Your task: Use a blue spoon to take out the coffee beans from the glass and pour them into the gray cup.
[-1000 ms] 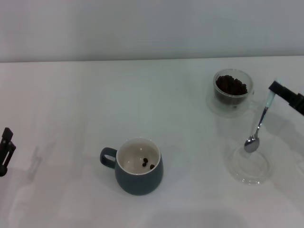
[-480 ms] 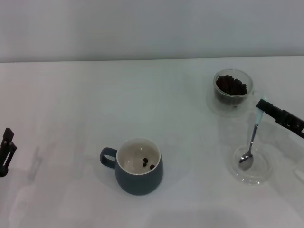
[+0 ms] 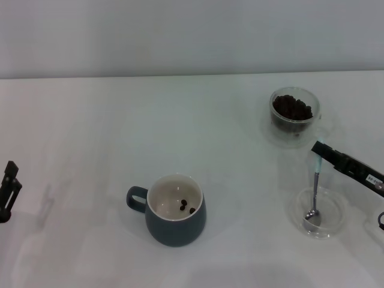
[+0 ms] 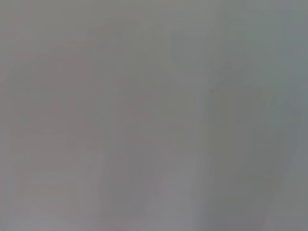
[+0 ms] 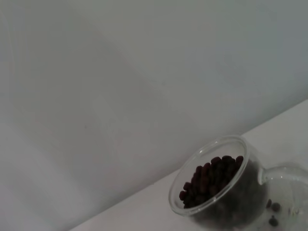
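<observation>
In the head view my right gripper (image 3: 319,151) is shut on the pale-blue handle of the blue spoon (image 3: 314,191). The spoon hangs almost upright with its silver bowl resting in the flat clear saucer (image 3: 333,221) at the right front. The glass (image 3: 293,115) with coffee beans (image 3: 292,108) stands behind it; it also shows in the right wrist view (image 5: 217,179). The gray cup (image 3: 176,211) sits front centre, handle to the left, with three beans (image 3: 186,207) inside. My left gripper (image 3: 7,191) is parked at the left edge.
The white table (image 3: 120,132) ends at a pale wall behind. A couple of loose beans (image 5: 273,211) lie by the glass in the right wrist view. The left wrist view shows only a plain grey surface.
My right gripper has moved left and down with the spoon. The spoon bowl went from above the saucer's rim down into the saucer. The left arm stayed put.
</observation>
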`<control>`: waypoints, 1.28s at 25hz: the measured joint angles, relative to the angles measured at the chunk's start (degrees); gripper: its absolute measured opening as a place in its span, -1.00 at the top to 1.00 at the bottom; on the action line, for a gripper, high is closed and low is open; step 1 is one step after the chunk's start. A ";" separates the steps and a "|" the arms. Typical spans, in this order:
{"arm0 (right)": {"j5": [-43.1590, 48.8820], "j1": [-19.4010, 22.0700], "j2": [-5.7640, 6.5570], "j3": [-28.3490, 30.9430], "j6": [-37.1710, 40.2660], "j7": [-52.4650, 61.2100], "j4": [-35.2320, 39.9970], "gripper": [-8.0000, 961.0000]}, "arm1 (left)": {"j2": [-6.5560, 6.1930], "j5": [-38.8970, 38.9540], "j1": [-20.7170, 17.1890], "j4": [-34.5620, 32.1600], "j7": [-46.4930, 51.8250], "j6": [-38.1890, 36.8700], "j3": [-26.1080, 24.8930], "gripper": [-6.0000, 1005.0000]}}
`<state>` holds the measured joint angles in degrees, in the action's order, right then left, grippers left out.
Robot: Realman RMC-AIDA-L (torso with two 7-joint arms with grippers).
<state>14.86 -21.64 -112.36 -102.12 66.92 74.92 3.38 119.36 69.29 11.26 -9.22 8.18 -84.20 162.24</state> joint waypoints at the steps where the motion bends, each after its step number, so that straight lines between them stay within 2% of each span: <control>1: 0.02 0.01 -0.01 0.00 -0.17 0.07 0.02 0.66 | 0.00 0.00 0.08 0.00 0.00 0.00 0.00 -0.47; 12: 0.75 -0.49 0.05 -0.10 -0.68 1.00 0.33 0.58 | 0.00 0.06 0.75 0.00 0.05 0.07 -0.08 -0.46; 15: 0.75 -0.47 0.16 0.07 -0.63 1.01 0.39 0.33 | 0.00 0.06 0.78 0.00 0.07 0.08 -0.08 -0.46; 19: 0.15 -0.17 0.93 1.31 1.45 0.40 0.76 0.20 | 0.00 0.11 0.77 0.00 0.14 0.06 -0.09 -0.46; 22: 0.01 0.29 1.78 5.47 4.05 -2.73 1.12 0.17 | 0.00 0.42 0.66 0.00 0.26 0.06 -0.09 -0.47; 25: -0.01 0.94 1.91 13.05 5.29 -10.98 1.76 0.17 | 0.00 0.76 0.53 0.00 0.28 0.04 -0.09 -0.47; 27: -0.02 1.52 1.07 18.73 5.38 -21.02 2.84 0.17 | 0.00 0.81 0.52 0.01 0.24 0.03 -0.09 -0.47; 31: -0.10 1.27 -2.55 31.03 4.76 -49.92 2.88 0.17 | 0.00 0.86 0.63 0.07 0.23 0.02 -0.09 -0.47; 32: -0.16 0.65 -3.12 33.23 4.71 -56.56 2.09 0.17 | -0.01 0.86 0.65 0.06 0.24 0.01 -0.09 -0.47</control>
<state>14.70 -20.99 -115.48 -68.89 71.64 18.36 5.47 119.35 70.14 11.92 -9.16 8.41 -84.19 162.16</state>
